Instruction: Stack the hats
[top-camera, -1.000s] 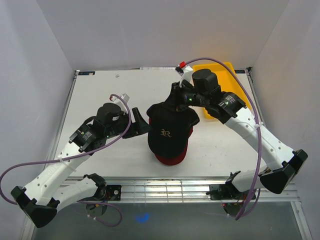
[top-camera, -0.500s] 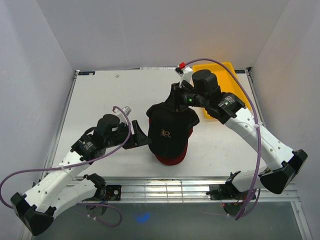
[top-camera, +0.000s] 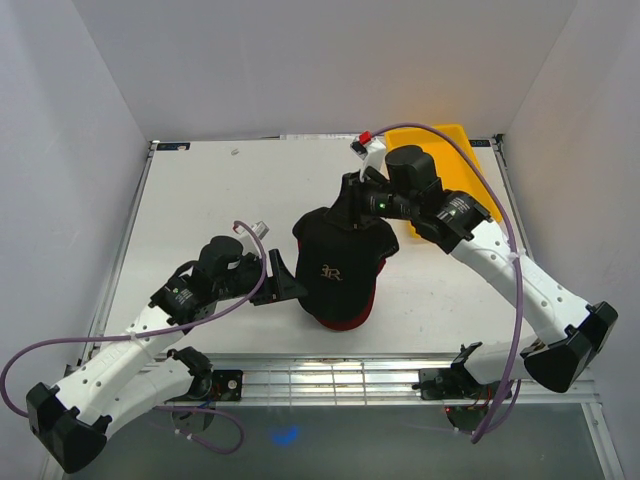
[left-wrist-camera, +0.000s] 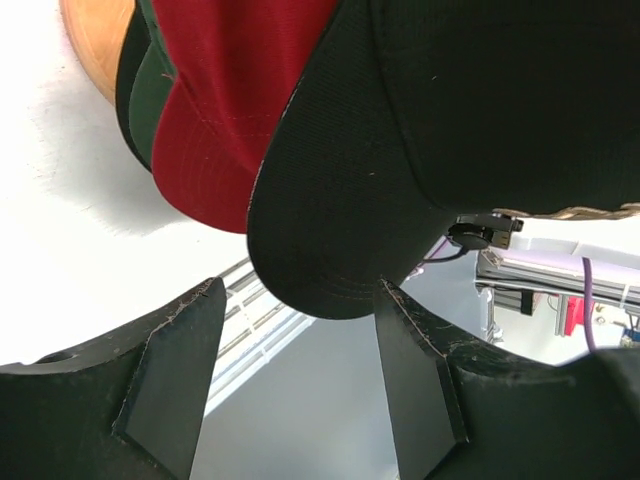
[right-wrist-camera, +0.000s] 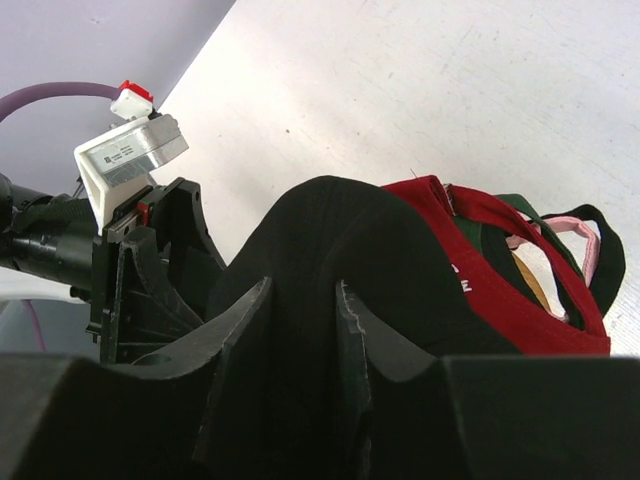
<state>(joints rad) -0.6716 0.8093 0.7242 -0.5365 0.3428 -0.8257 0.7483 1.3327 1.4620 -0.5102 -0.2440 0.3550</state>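
Note:
The black cap (top-camera: 335, 265) with a pale logo lies on top of the stack, over the red cap (top-camera: 340, 319). My right gripper (top-camera: 356, 204) is shut on the fabric at the back of the black cap (right-wrist-camera: 330, 230), pinched between its fingers (right-wrist-camera: 262, 300). The red cap (right-wrist-camera: 520, 300), dark green cap (right-wrist-camera: 497, 235) and a pink strap (right-wrist-camera: 565, 228) show beneath. My left gripper (top-camera: 286, 284) is open at the stack's left side. In the left wrist view, the black brim (left-wrist-camera: 340, 200) dips between its open fingertips (left-wrist-camera: 200, 310), above the red cap (left-wrist-camera: 240, 110), green cap (left-wrist-camera: 150, 80) and tan cap (left-wrist-camera: 95, 40).
A yellow bin (top-camera: 445, 145) sits at the back right, behind the right arm. The white table (top-camera: 200, 190) ends in a metal rail (top-camera: 330, 375) at the near edge. Purple cables loop off both arms.
My left arm has drawn back toward the near edge and its gripper has slid along the stack's left side toward the brims. The right gripper has stayed on the black cap.

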